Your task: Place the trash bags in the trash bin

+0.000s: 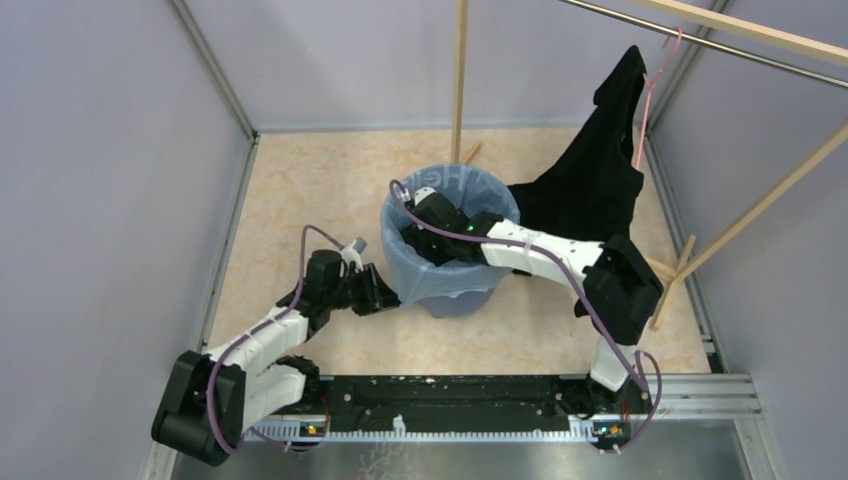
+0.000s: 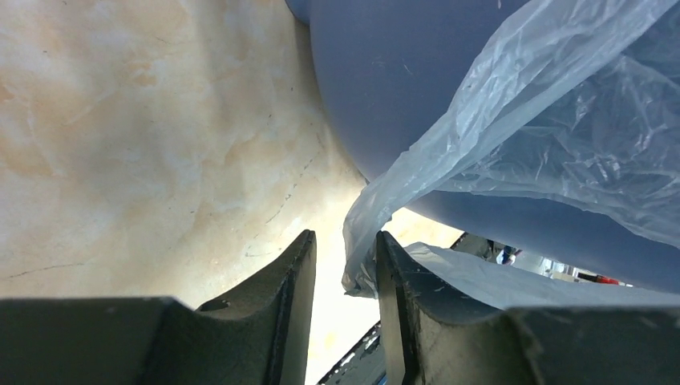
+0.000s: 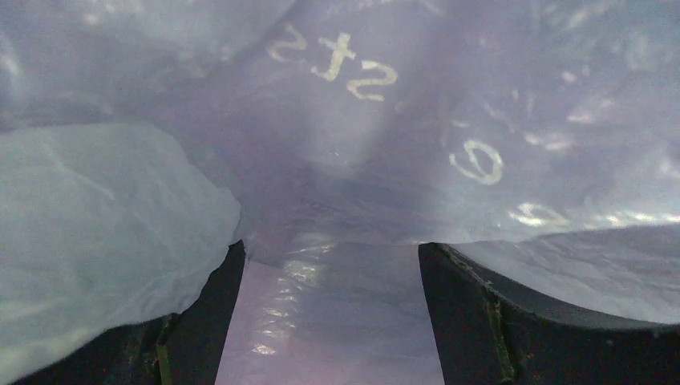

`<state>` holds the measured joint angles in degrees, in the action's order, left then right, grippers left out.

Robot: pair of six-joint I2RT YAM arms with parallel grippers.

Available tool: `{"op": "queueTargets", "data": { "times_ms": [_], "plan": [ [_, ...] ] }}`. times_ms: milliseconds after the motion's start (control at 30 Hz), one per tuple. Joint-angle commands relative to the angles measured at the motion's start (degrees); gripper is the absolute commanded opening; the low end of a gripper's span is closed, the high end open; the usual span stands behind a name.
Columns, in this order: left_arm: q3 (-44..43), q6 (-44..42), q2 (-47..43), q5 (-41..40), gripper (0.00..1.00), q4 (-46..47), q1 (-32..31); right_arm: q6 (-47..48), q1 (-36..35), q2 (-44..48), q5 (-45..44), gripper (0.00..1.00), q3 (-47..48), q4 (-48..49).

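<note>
Bag position first: trash bag [image 1: 440,282] is draped over the near rim of the trash bin [image 1: 458,306], part of the film hanging down the outer wall, the rest sunk inside like a liner. Left gripper [image 2: 346,242] sits low beside the bin's outer wall, on its left side. Its jaws stand a narrow gap apart, and the bag's hanging edge runs down into that gap, lying against one finger [image 2: 397,281]. Bare table surface [image 2: 160,144] shows between the film and the other finger, so I read this as not pinched. Right gripper [image 3: 330,269] is down inside the bin, jaws spread wide, holding nothing. Film with pale printed lettering [image 3: 345,68] surrounds it on every side and lies slack under the fingers. Handling notes: material is thin, crinkly and translucent, and I judge it nearly weightless, fully limp, and slick against smooth pads. It will not hold a shape, it will follow any pull as a sheet, and it could tear on a sharp edge or drag the bin if it snags on the rim. Best hold, in my judgement: bunched hem in the left jaws, where several layers gather and give the pads something to bite, rather than a single flat layer. Inside, the right fingers can press slack downward without any grip. Remaining step as I judge it: outside overhang goes over the rim and in.
</note>
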<state>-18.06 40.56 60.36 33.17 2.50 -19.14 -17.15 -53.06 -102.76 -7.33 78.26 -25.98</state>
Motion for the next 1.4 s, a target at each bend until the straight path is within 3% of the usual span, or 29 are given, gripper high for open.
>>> {"op": "queueTargets", "data": {
  "times_ms": [0, 200, 333, 700, 1000, 1200, 1367],
  "plan": [
    [-1.21, -1.29, -1.55, -0.23, 0.4, -0.57, -0.09, 0.83, 0.17, 5.33, -3.62, 0.81, 1.41, -1.66],
    [-1.44, -1.69, -1.65, -0.55, 0.42, -0.83, -0.11, 1.26, 0.15, 17.93, -7.0, 0.88, -1.25, -7.68],
    [-1.36, -1.75, -1.64, -0.28, 0.46, -0.82, -0.1, 1.76, 0.48, 22.95, -9.69, 0.98, -6.6, -4.76],
    [-2.11, -2.7, -6.95, -1.31, 0.56, -6.54, -0.07, -0.55, 1.47, 8.89, -9.64, 0.87, -6.83, 4.85],
    [-3.2, -3.05, -6.44, -0.4, 0.57, -6.67, -0.11, -5.42, 1.16, 3.96, -9.4, 0.9, -13.43, 16.79],
    [-4.27, -3.25, -9.88, -1.92, 0.6, -9.96, -0.11, -5.09, 0.88, 4.59, -9.1, 0.91, -10.86, 14.5],
    [-4.61, -2.96, -16.31, -5.0, 0.74, -15.57, -0.08, -4.51, 0.5, 10.61, -8.27, 0.95, -4.59, 6.29]
  ]
}}
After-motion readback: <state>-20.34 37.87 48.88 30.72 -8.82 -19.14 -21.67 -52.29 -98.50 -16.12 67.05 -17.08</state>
